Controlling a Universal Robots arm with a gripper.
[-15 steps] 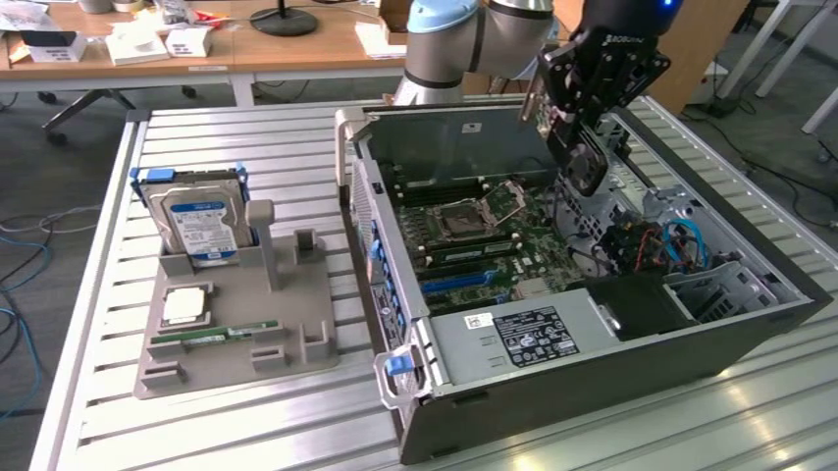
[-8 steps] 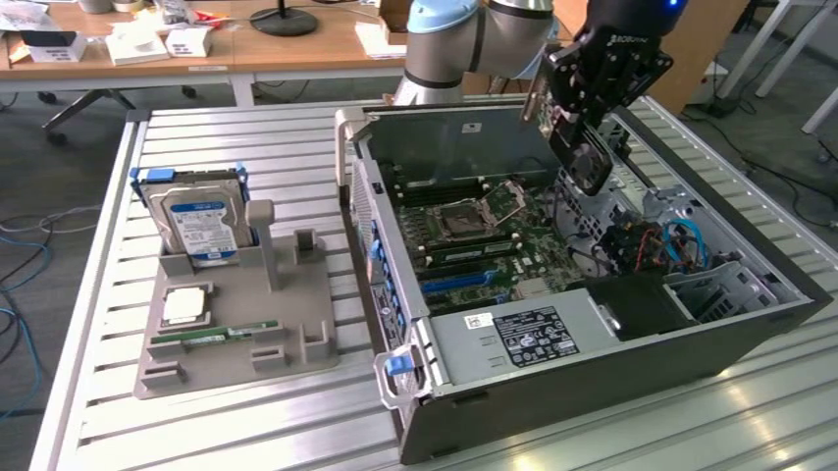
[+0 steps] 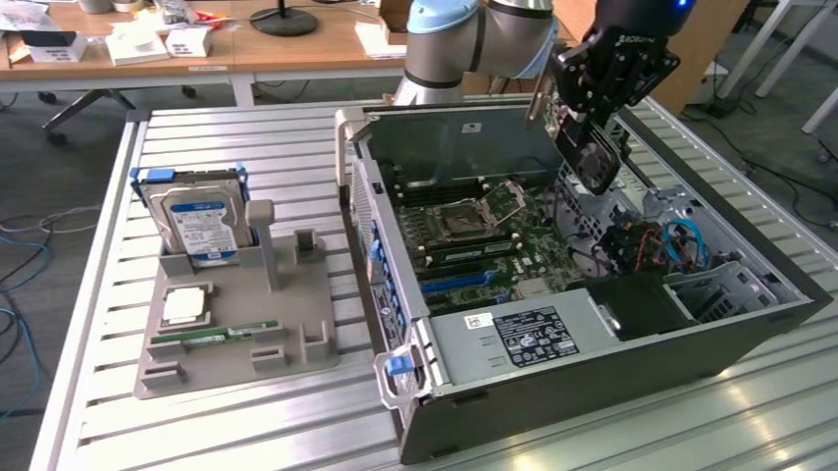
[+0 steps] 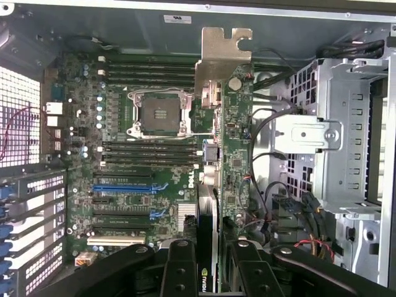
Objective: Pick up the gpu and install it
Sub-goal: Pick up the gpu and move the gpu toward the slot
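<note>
One gpu (image 3: 592,157) hangs clamped in the pincer (image 3: 590,126), above the open computer case (image 3: 590,392) and clear of the motherboard (image 3: 478,240) below it. It sits toward the exterior view's right, over the drive-cage side.

It is a thin, flat card, and its face looks dark and glossy in the exterior view. The wrist view shows it edge-on. A silvery metal bracket with a notched tab sits at the far end, and a green board side carries many small parts. A black cooler edge runs back between the pincer's fingers (image 4: 179,266), and a small green logo mark sits on that edge. The black pincer body carries white lettering that I cannot read.

Inside the case, a power supply (image 3: 531,336) carries a dark label with white print too small to read. On the slatted metal bench (image 3: 262,432), well apart from the case, a grey holder (image 3: 235,353) carries a hard drive (image 3: 196,226) with a blue-white label. Its text is not legible.
</note>
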